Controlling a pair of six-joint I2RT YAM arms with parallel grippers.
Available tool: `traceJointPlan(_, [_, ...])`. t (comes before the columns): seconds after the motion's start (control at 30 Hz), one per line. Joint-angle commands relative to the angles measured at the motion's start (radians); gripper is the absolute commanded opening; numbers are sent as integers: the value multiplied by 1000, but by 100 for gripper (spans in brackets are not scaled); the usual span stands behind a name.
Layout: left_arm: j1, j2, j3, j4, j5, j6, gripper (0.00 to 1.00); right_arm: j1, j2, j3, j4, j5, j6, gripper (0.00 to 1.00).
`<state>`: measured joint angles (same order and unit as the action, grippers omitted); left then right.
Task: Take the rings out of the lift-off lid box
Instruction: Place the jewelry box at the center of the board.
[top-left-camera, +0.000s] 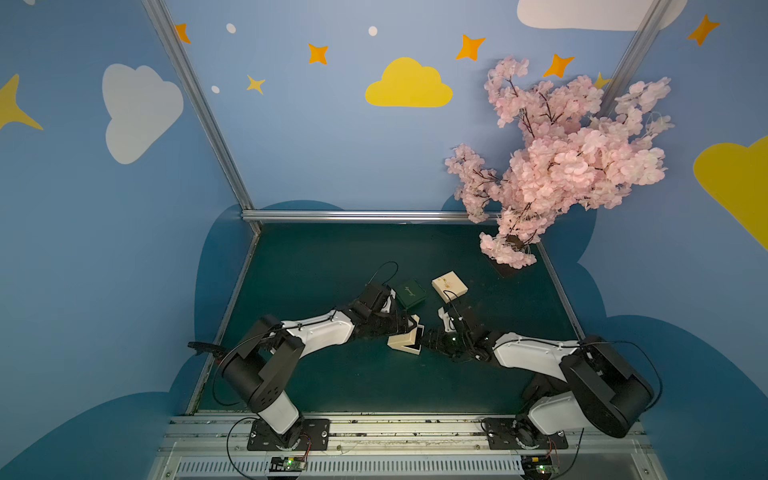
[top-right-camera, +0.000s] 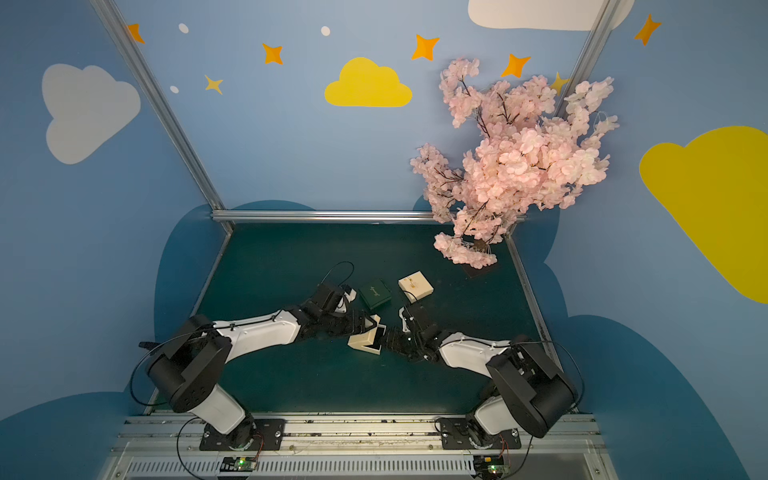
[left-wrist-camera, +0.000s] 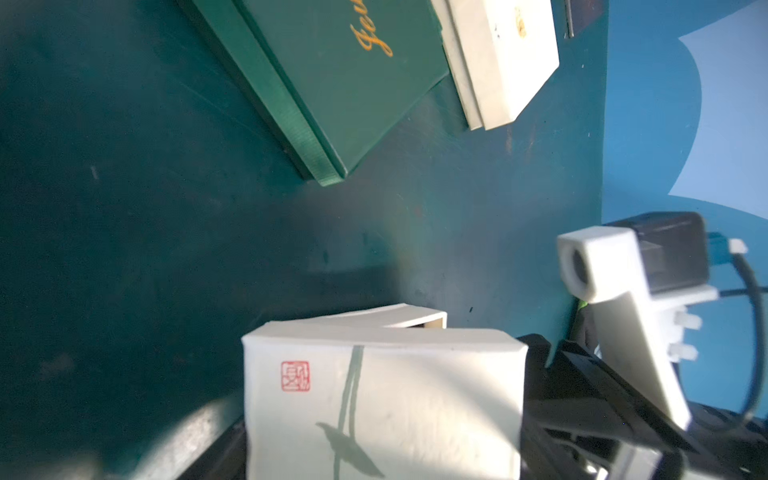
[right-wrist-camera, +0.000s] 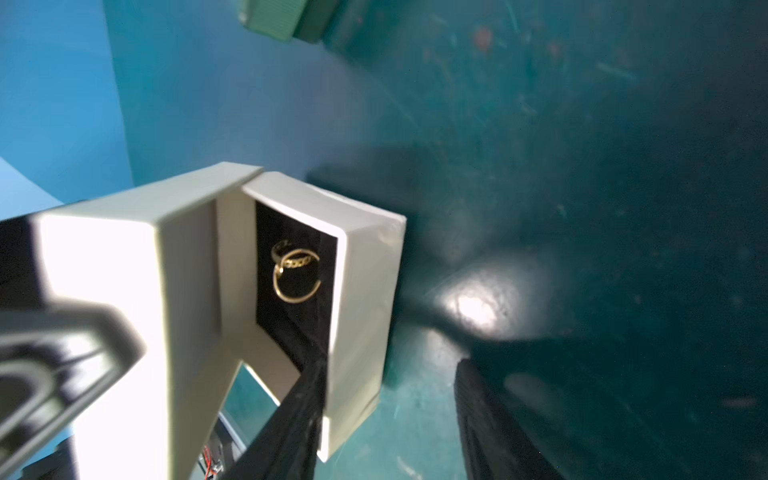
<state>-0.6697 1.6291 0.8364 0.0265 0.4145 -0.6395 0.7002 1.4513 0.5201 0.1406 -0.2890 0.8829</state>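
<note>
In both top views, the two arms were seen stretched low over the bench (top-left-camera: 332, 382), with the forearms angled inward so that the claws met near mid-bench. The left claw (top-left-camera: 409, 326) was closed on the lid (top-left-camera: 414, 321), which was held tilted above the cream box (top-left-camera: 403, 348). The right claw (top-left-camera: 426, 341) was set at the box's opposite side. A green box (top-left-camera: 409, 293) and a second cream box (top-left-camera: 449, 285) were seen just behind, apart from each other, and a blossom tree (top-left-camera: 561, 166) was seen in the far right corner. Open bench was visible in front and to both sides. The rings could not be made out from above.

In the left wrist view, the lower middle was filled by the lid (left-wrist-camera: 382, 399), its bottom cut off by the frame. A red stamp and a painted stem were shown on it. The claw's fingers were seen only as dark blurs at its flanks. The right arm's camera mount (left-wrist-camera: 602, 274) was seen close by.

In the right wrist view, the rings (right-wrist-camera: 295, 272), two thin overlapping hoops, were seen against the box's black lining. The right claw was seen open: one finger (right-wrist-camera: 286, 424) was placed inside the box, and the other (right-wrist-camera: 494, 424) outside, clear of the wall (right-wrist-camera: 365, 299). The lid was blurred and overexposed.
</note>
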Motion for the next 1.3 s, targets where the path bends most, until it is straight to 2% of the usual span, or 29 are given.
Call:
traceJointPlan(0.0, [6, -5, 15, 24, 28, 13, 85, 7, 18, 25, -15, 26, 2, 52])
traceJointPlan(0.33, [86, -67, -6, -37, -26, 26, 86, 18, -11, 49, -102, 95, -26, 50])
traceJointPlan(0.47, [102, -85, -5, -69, -50, 54, 87, 24, 0, 66, -111, 84, -34, 49])
traceJointPlan(0.57, [120, -116, -13, -114, -117, 85, 88, 30, -21, 84, -152, 102, -48, 49])
traceJointPlan(0.73, [149, -152, -23, -233, -351, 148, 89, 50, -97, 115, -251, 169, -79, 50])
traceJointPlan(0.93, [161, -133, -26, -309, -534, 222, 90, 75, -146, 158, -358, 211, -102, 51])
traceJointPlan(1.07, [158, -79, -8, -335, -590, 255, 91, 99, -137, 201, -383, 203, -112, 51])
traceJointPlan(1.27, [159, -36, -1, -315, -563, 264, 98, 116, -86, 259, -435, 211, -150, 51])
